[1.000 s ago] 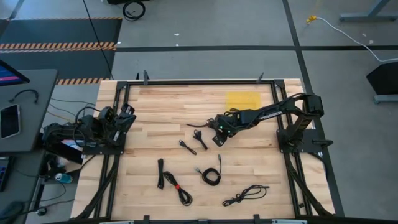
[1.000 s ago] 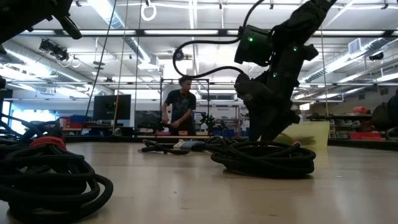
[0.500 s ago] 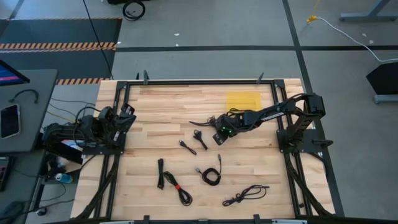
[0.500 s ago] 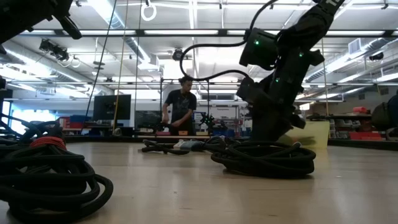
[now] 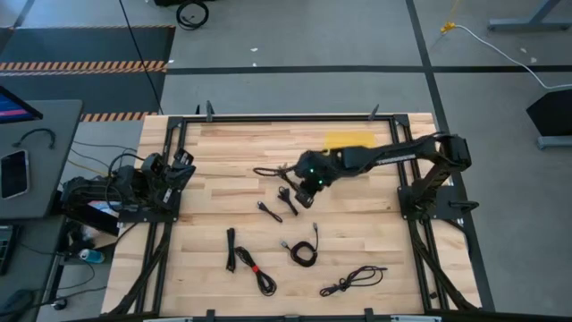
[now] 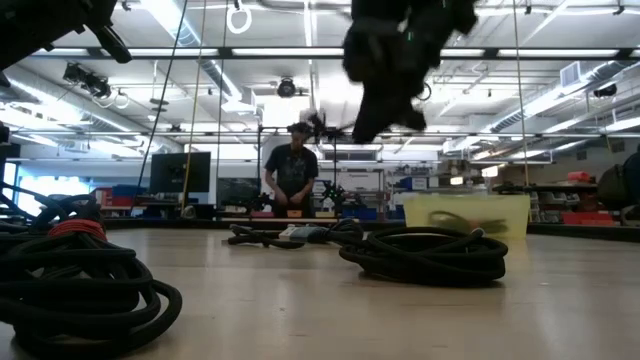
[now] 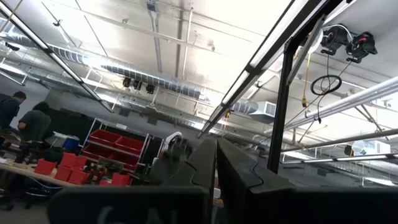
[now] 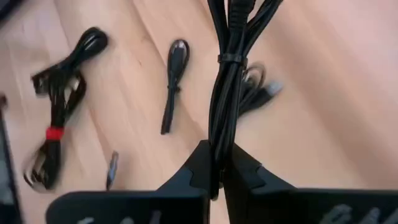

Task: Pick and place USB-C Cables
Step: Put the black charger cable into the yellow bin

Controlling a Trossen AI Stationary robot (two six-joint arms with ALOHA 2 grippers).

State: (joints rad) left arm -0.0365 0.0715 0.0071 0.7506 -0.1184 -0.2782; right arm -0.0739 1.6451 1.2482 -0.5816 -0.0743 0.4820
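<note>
Right wrist view alone shows the grip: the right gripper [image 8: 219,167] is clamped on a black cable [image 8: 227,81], a bundle of strands cinched by a thin tie. High view places that gripper [image 5: 307,179] mid-table, the cable [image 5: 271,170] trailing from it, other cables [image 5: 304,250] lying nearer the front edge. Low view shows it raised above the table [image 6: 400,310]. The left gripper [image 7: 216,180] is pressed closed, parked at the left edge.
</note>
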